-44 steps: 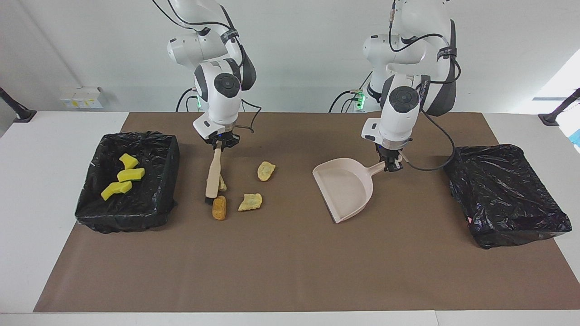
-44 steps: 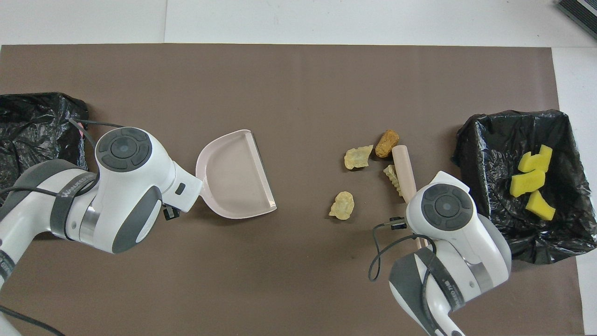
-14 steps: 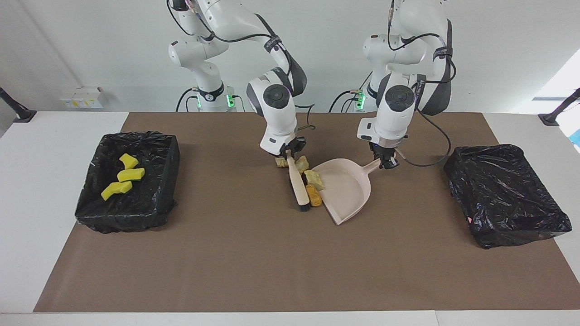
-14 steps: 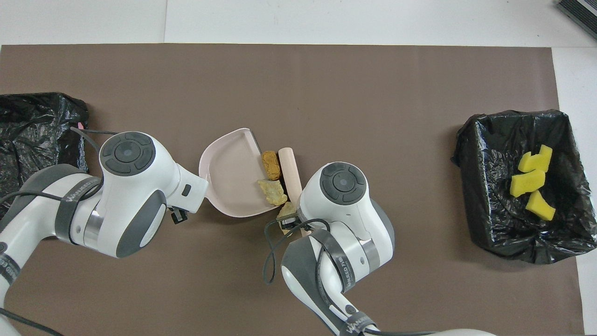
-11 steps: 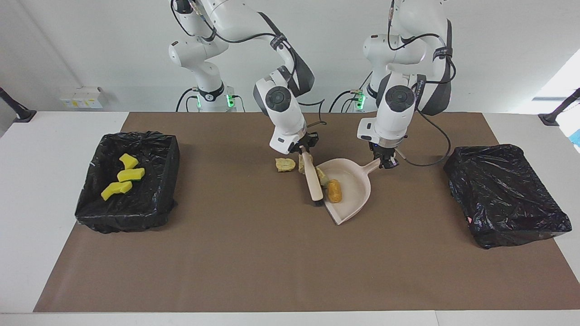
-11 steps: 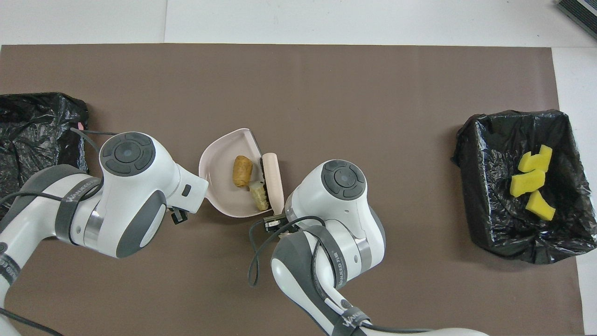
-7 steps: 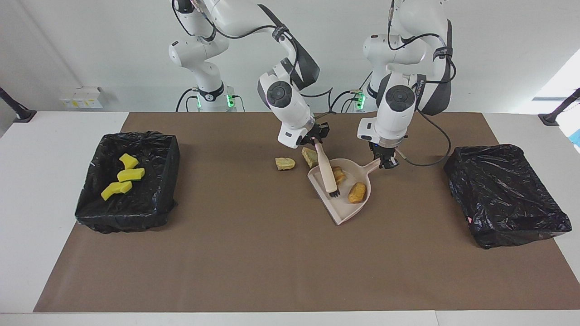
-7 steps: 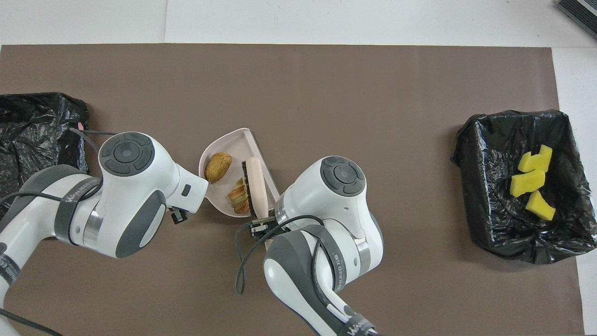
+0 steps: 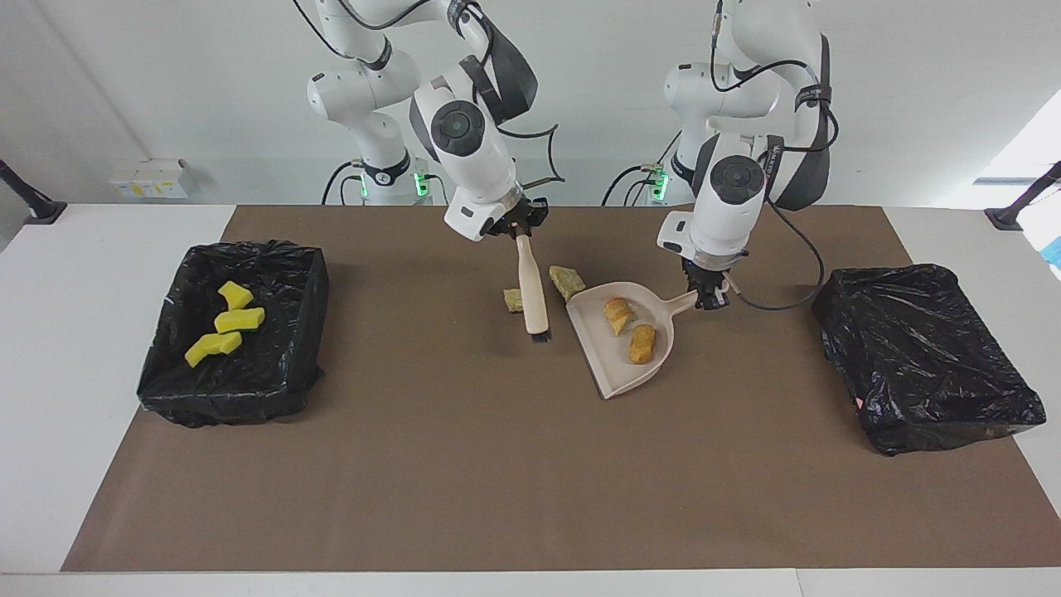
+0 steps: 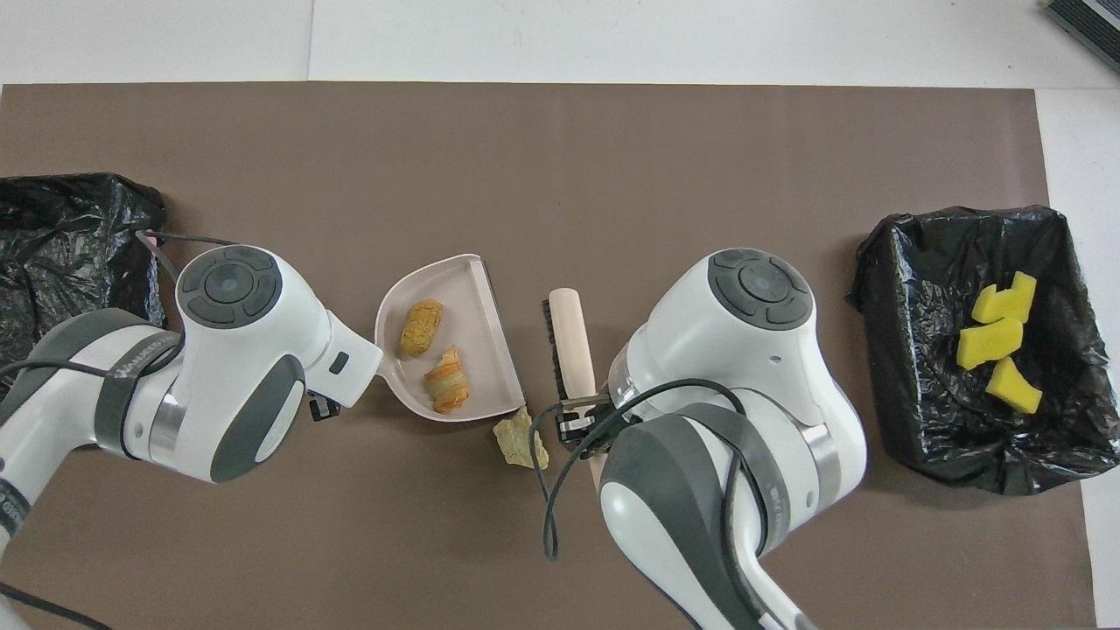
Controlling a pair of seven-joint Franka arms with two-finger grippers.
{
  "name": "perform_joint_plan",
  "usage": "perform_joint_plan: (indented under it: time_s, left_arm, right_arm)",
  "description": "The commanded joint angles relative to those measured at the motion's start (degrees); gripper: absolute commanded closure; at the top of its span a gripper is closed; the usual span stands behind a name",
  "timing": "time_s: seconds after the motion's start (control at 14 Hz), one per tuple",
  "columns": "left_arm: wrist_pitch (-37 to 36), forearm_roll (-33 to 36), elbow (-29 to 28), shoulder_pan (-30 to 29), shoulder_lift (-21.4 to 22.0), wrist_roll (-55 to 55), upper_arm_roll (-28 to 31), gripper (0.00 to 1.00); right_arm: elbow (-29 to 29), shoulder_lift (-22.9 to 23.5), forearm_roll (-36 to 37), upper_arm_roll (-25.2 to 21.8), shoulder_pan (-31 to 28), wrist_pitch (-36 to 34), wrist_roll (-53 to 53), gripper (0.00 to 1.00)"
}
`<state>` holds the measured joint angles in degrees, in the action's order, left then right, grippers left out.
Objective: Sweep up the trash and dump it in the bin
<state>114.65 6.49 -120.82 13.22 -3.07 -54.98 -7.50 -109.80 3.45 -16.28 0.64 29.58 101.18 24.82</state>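
**Two scraps in the dustpan, two on the mat**

Two pieces sit in my pink dustpan point(image 9: 627, 344): the orange-brown lump point(image 9: 641, 343) and one tan chunk point(image 9: 617, 315). My left claw point(image 9: 709, 300) is clamped on the dustpan's handle, the pan resting on the brown mat point(image 9: 497, 464).

My right claw point(image 9: 515, 229) grips the top of the brush point(image 9: 532, 288), which hangs bristles down over the mat beside the dustpan's open edge. A second tan chunk point(image 9: 567, 281) lies on the mat just beside the pan's mouth, nearer to the robots. A third point(image 9: 513, 300) is partly hidden by the brush.

I see three yellow sponge pieces point(image 9: 222, 322) in the black-lined bin point(image 9: 286, 365) at the right arm's end of the tabletop point(image 9: 75, 332). Another black-lined bin point(image 9: 928, 356) stands at the left arm's end.
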Motion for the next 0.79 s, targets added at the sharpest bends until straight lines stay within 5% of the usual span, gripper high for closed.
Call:
perform_joint_plan:
  time_s: [0.0,0.29,0.72]
  left_arm:
    - [-0.48,-0.6,-2.14,0.93,2.63,-4.33,0.38,1.0]
    - [0.4,-0.69,-5.38,1.37,4.38,-3.83,0.2,1.0]
    - [0.75,-0.69,-5.57,1.37,4.57,-1.89,0.2,1.0]
  right_arm:
    - [-7.33,-4.49,4.85,0.77,-0.04,1.39,8.21,1.0]
    - [-20.97,-12.67,4.95,1.03,0.74,8.5,8.76,1.0]
    - [-20.72,-12.41,4.95,1.03,0.66,9.21,8.4,1.0]
